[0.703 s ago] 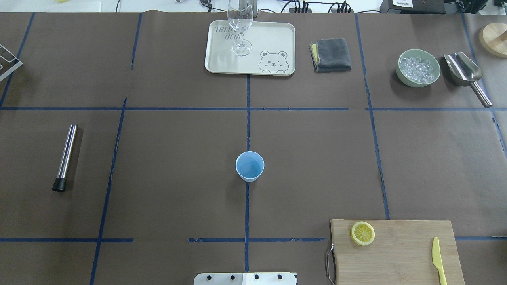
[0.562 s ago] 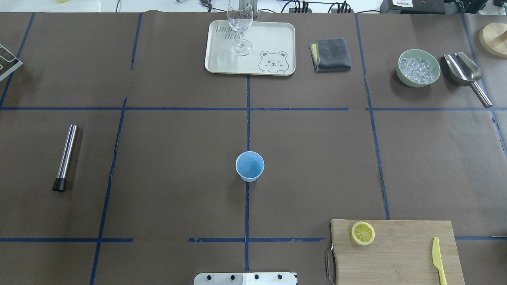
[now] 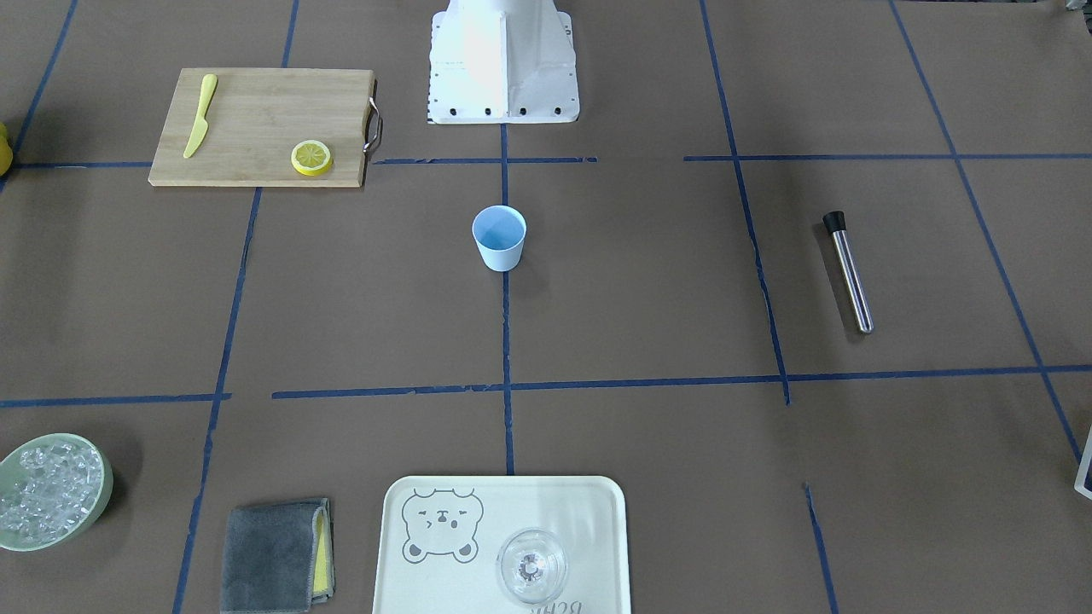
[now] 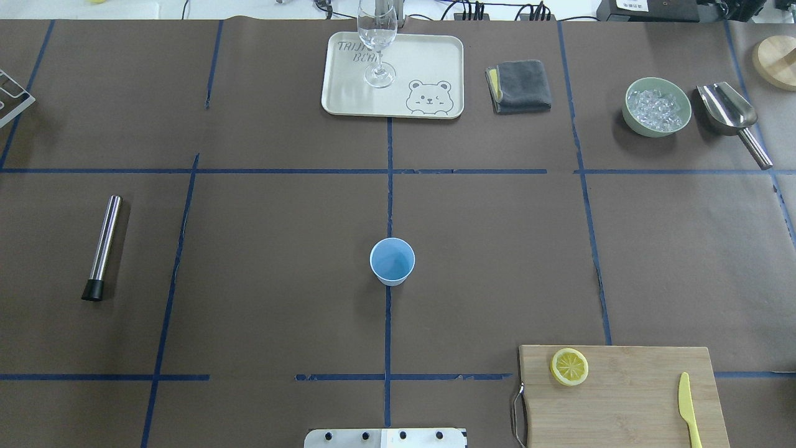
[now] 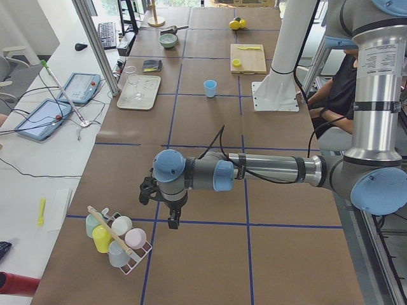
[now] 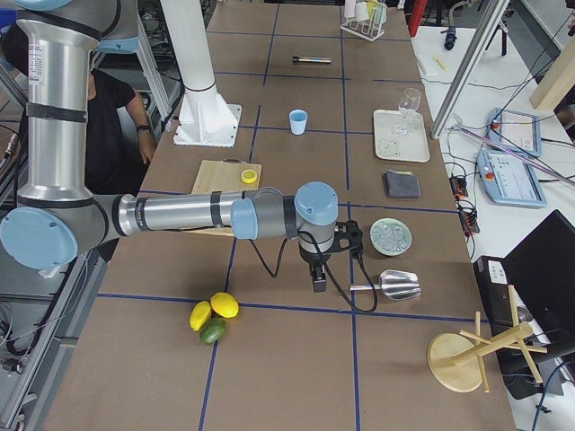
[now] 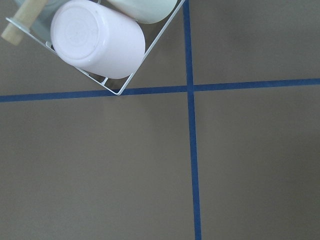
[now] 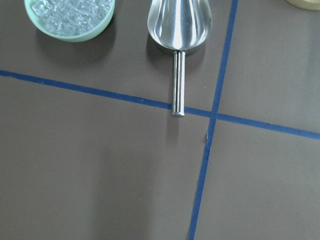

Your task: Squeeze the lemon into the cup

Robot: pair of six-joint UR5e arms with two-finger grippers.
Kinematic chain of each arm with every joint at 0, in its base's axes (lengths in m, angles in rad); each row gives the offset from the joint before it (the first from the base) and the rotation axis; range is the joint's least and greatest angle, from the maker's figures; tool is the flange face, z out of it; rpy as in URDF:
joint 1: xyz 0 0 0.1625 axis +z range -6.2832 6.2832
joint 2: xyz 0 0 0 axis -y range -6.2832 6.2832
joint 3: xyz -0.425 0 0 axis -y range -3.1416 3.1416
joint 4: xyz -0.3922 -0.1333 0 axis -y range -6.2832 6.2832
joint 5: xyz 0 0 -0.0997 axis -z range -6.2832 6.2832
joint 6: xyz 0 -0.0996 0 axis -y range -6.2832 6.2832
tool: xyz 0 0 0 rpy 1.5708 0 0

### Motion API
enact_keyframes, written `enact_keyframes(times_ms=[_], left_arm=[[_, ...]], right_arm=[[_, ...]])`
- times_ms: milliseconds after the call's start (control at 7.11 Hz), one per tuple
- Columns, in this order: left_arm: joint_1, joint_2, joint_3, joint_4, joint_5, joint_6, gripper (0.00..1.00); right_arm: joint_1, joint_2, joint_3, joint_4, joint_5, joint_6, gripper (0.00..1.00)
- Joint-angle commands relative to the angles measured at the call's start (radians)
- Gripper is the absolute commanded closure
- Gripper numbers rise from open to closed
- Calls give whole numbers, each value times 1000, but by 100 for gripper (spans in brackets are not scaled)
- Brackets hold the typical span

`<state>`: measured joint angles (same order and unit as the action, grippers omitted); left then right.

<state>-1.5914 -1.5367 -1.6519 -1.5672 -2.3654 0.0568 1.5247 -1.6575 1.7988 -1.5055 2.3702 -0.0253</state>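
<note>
**Lemon piece flat on the board, both grippers well away**

The lemon [image 4: 569, 366] lies flat near the top left corner of the cutting board [image 4: 628, 410], in the lower right of the overhead view. A yellow knife [image 4: 686, 407] lies well apart from it at the board's right side. The cup [image 4: 392, 261] stands upright in the middle of that view, mouth open, on a blue tape line and well apart from the board.

The piece looks thick, light and soft, and its cut face is probably wet and slick. Though it lies flat, there is a fair height of rind to catch. The likely hold is across its width, with one finger on the rind at each side, where the skin is firmest. Pressed there it should fold and give juice, but it could also skid on the wood or tear. The cup looks light and could tip if knocked.

The left gripper [image 5: 173, 219] hangs beside a wire rack of cups [image 5: 117, 244], and the right gripper [image 6: 317, 280] near the metal scoop [image 6: 395, 285]. These side views do not let me tell whether either is spread or closed.
</note>
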Motion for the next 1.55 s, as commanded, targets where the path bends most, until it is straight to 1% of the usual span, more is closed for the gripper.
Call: enact_keyframes(times_ms=[0, 141, 281, 422, 562, 703, 844, 984, 1125, 1266, 1406], left_arm=[[2, -5, -22, -60, 0, -8, 0], [4, -10, -23, -133, 0, -8, 0], [14, -10, -35, -224, -6, -9, 0], [71, -48, -31, -243, -6, -29, 0], [103, -84, -35, -247, -6, -132, 0], [132, -86, -55, -263, -5, -200, 0], [178, -92, -87, -263, -6, -275, 0], [209, -97, -121, -263, -6, -349, 0], [234, -97, -140, -263, -11, -408, 0], [295, -99, -140, -263, -9, -478, 0], [356, -105, -131, -264, -3, -550, 0]], right_arm=[[-85, 24, 8, 30, -2, 84, 0], [-218, 33, 60, 40, -38, 257, 0], [-327, 38, 89, 158, -121, 422, 0], [-431, 35, 94, 270, -135, 638, 0], [-505, 19, 126, 372, -178, 835, 0], [-587, -16, 190, 376, -212, 922, 0], [-663, -66, 271, 375, -263, 1003, 0], [-726, -97, 322, 375, -279, 1071, 0], [-838, -97, 348, 375, -363, 1164, 0], [-957, -91, 373, 369, -465, 1232, 0], [-1067, -52, 399, 287, -550, 1289, 0]])
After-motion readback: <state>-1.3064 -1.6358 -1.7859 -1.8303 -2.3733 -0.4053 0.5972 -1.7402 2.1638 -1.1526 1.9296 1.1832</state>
